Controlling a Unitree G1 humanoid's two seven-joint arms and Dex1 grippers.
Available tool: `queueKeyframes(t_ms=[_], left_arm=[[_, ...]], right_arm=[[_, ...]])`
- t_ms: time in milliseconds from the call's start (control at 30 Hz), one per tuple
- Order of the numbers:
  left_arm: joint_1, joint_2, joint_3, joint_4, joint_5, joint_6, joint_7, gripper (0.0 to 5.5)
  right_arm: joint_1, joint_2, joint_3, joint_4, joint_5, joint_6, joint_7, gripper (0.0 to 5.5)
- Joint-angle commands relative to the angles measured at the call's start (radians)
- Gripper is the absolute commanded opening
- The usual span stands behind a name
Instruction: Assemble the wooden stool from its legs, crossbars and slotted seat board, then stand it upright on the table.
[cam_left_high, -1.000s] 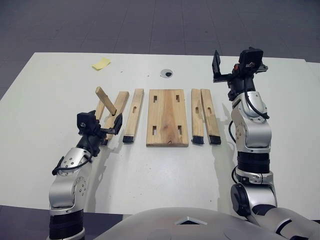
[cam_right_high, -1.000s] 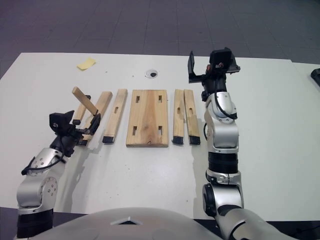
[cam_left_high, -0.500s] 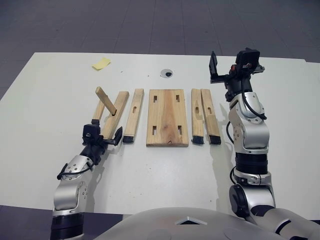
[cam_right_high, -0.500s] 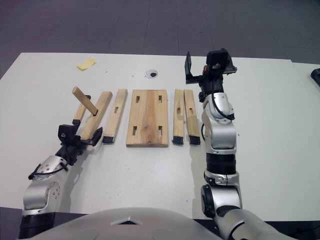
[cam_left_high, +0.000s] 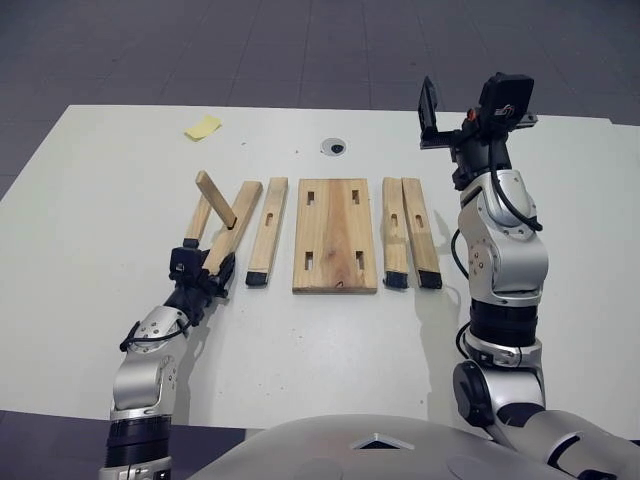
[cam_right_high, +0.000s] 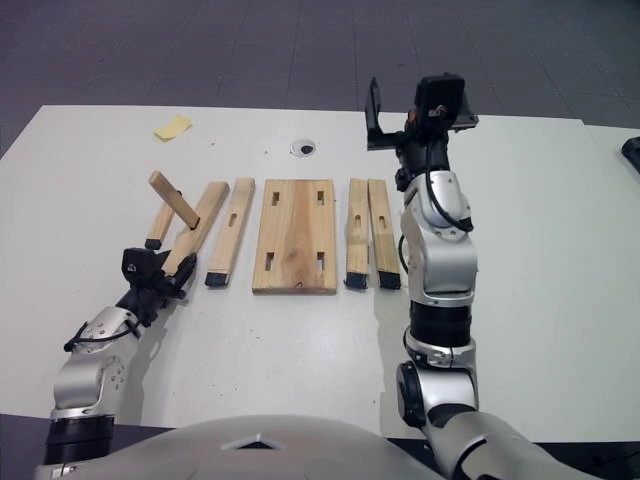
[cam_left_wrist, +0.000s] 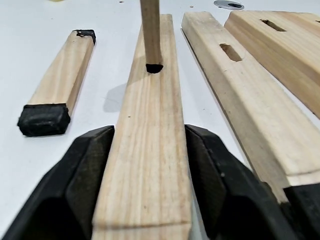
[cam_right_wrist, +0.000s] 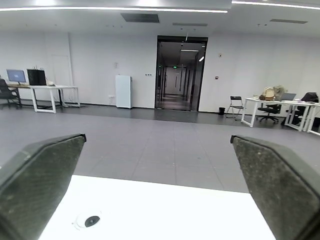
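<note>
Since a second ago the left gripper (cam_left_wrist: 150, 135) has come down from just above the tabletop to the near end of the second pale wooden leg (cam_left_high: 233, 222) from the left. Its black fingers (cam_left_wrist: 90, 170) now press against both sides of that leg, clamped on it. The right gripper (cam_right_wrist: 157, 142) remains raised over the far right part of the white table (cam_left_high: 120, 200), a little higher than before, with its jaws spread wide and nothing between them.

Six loose wooden pieces and one board lie on the table. Five are long flat bars, laid roughly parallel: three to the left of the board and two to the right, the right pair (cam_left_high: 408, 232) touching side by side. Most show a dark slot in the top face and a black cap on the near end. The sixth is a thin wooden crossbar stick (cam_left_high: 215, 199), standing tilted with its lower end in the slot of the gripped leg. The rectangular slotted seat board (cam_left_high: 335, 235) lies flat at the centre, with four small slots near its corners.

One yellow paper note (cam_left_high: 203, 127) and one round cable hole (cam_left_high: 335, 147) sit farther back.
</note>
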Motion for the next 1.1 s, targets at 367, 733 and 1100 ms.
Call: queueKeyframes(t_ms=[367, 733, 1100], left_arm=[[-0.136, -0.014, 0.063, -0.013, -0.022, -0.023, 0.059, 2.04], [-0.399, -0.02, -0.05, -0.149, 0.055, -0.105, 0.077, 2.04], [-0.587, -0.034, -0.213, -0.039, 0.115, -0.22, -0.04, 2.04]], right_arm=[[-0.04, 0.022, -0.085, 0.027, 0.111, 0.059, 0.01, 5.4], [-0.265, 0.085, -0.443, 0.19, 0.768, 0.305, -0.003, 5.4], [-0.375, -0.07, -0.327, 0.298, 0.932, 0.393, 0.233, 5.4]])
